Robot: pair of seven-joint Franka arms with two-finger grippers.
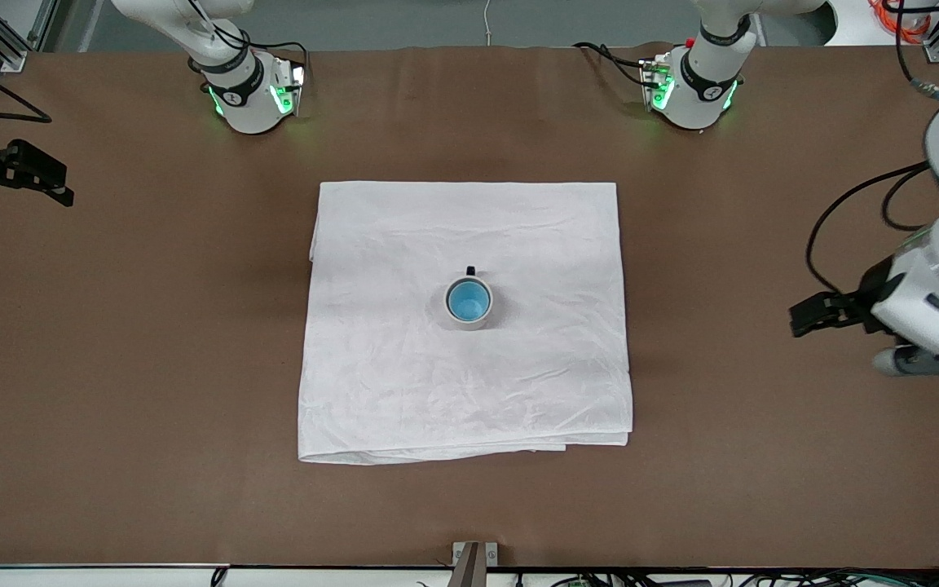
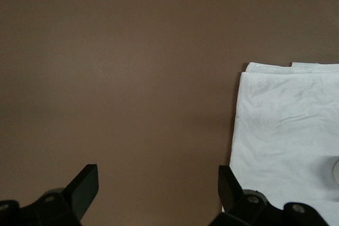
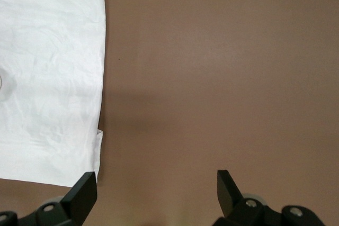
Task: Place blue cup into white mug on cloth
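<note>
The blue cup (image 1: 468, 300) sits upright inside the white mug (image 1: 469, 319), whose black handle points toward the robots' bases. The mug stands near the middle of the white cloth (image 1: 404, 367). My left gripper (image 1: 801, 317) is open and empty over bare table off the cloth's edge at the left arm's end. In the left wrist view the left gripper (image 2: 159, 183) has the cloth (image 2: 286, 130) beside it. My right gripper (image 1: 58, 181) is open and empty over bare table at the right arm's end. In the right wrist view the right gripper (image 3: 156, 186) is beside the cloth (image 3: 47, 78).
The brown table (image 1: 152, 367) surrounds the cloth on all sides. Both arm bases stand along the table's edge farthest from the front camera. A small metal bracket (image 1: 473, 558) sits at the table's edge nearest the front camera.
</note>
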